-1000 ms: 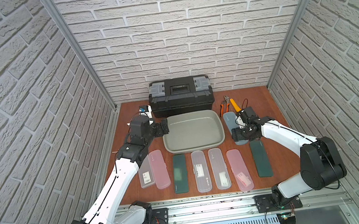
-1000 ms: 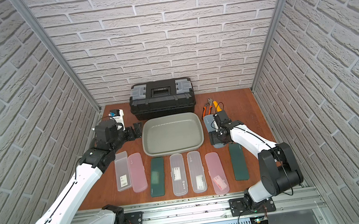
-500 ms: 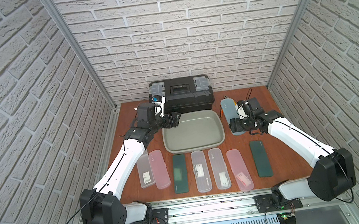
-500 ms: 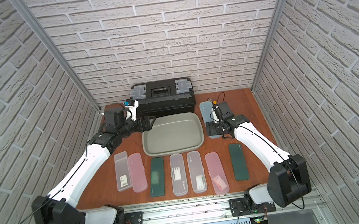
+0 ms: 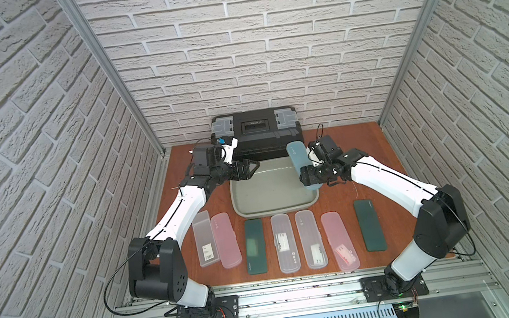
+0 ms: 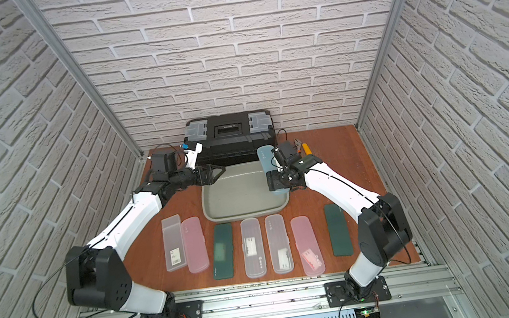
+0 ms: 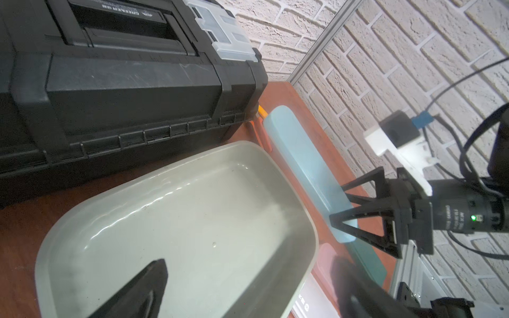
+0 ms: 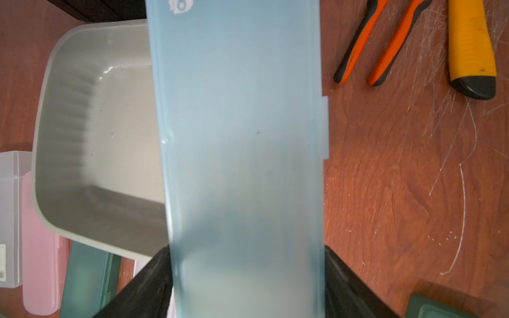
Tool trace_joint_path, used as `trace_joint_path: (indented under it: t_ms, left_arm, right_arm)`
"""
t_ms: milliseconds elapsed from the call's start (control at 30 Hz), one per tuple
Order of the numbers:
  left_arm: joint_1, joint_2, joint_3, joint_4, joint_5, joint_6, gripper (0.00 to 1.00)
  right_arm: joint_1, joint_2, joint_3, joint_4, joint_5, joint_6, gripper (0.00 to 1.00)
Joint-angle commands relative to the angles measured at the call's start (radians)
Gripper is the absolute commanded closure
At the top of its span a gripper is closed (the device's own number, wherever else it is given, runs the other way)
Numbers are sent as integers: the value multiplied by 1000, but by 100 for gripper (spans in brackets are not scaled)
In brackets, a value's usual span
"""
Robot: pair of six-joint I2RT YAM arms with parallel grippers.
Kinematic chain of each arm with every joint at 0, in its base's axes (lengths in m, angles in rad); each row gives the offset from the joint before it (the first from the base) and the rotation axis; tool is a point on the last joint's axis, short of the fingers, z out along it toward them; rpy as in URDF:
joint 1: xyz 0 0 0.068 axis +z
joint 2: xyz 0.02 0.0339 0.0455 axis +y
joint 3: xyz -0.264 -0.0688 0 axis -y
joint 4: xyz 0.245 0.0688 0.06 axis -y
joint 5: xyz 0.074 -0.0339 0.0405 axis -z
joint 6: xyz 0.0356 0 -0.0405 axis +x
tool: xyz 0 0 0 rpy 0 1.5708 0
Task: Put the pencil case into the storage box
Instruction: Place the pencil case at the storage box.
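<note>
clear cases point(image 5: 285, 246) three, pink cases point(image 5: 225, 240) two, dark green cases point(image 5: 370, 224) two, blue case point(image 5: 298, 157) one; storage box point(image 5: 267, 188), toolbox point(image 5: 255, 129), pliers point(image 8: 358, 44), yellow-handled tool point(image 8: 471, 41) one each.

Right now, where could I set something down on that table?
The storage box floor is bare. Open wood lies in the table's far right corner, between the yellow-handled tool and the side wall. The front is crowded: seven pencil cases in a row. The right gripper holds a blue pencil case over the box's right rim.

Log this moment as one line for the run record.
right gripper: shut on blue pencil case | case: airborne over storage box rim, not inside | left gripper: open, empty | storage box: empty
</note>
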Motion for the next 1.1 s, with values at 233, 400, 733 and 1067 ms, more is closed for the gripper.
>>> trace_joint_path:
  t_ms: [233, 400, 733, 1067]
  left_arm:
    - [-12, -5, 0, 33, -81, 9, 2]
    - [-40, -10, -3, 38, -87, 13, 2]
    - [-77, -63, -29, 42, -138, 44, 2]
    - [-85, -69, -31, 36, -152, 56, 1]
  right_arm:
    - [42, 155, 123, 24, 105, 67, 42]
    - [60, 202, 128, 28, 139, 102, 43]
    - [95, 270, 136, 25, 246, 152, 43]
    - [102, 278, 104, 44, 250, 156, 44]
